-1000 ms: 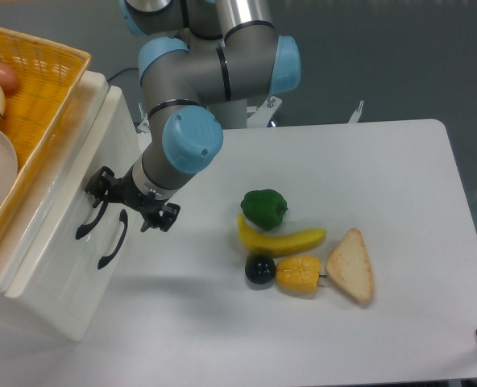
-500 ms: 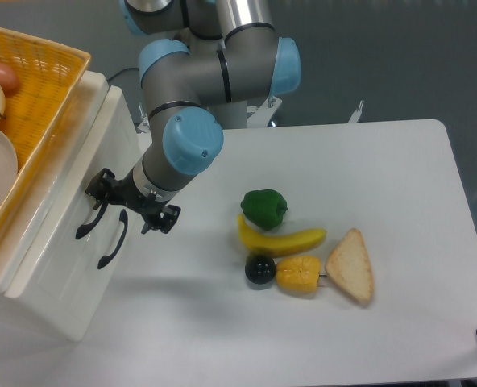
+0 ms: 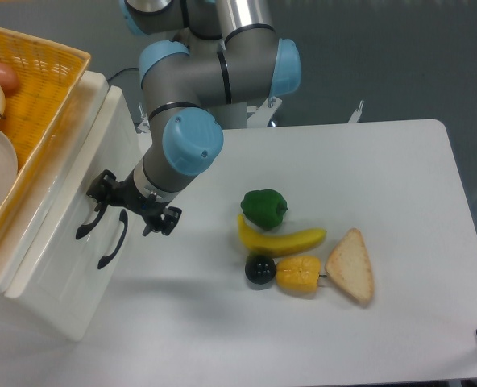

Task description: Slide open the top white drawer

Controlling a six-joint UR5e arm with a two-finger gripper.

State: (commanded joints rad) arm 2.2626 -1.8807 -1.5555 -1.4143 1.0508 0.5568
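White and glossy, the top white drawer (image 3: 65,189) sits at the left of the frame in a small cabinet (image 3: 57,298), under a yellow basket (image 3: 41,76). Its curved black handle (image 3: 88,222) lies just left of the lower drawer's handle (image 3: 112,240). The gripper (image 3: 134,207) is right at the upper end of these handles; its jaws look spread, one finger near the top handle's upper end and one out over the table (image 3: 367,161), though I cannot tell whether anything is hooked. To do this well, I judge one finger should seat behind the top handle only, clear of the lower one, then pull straight out toward the frame's right, square to the drawer face. The drawer looks barely opened, if at all.
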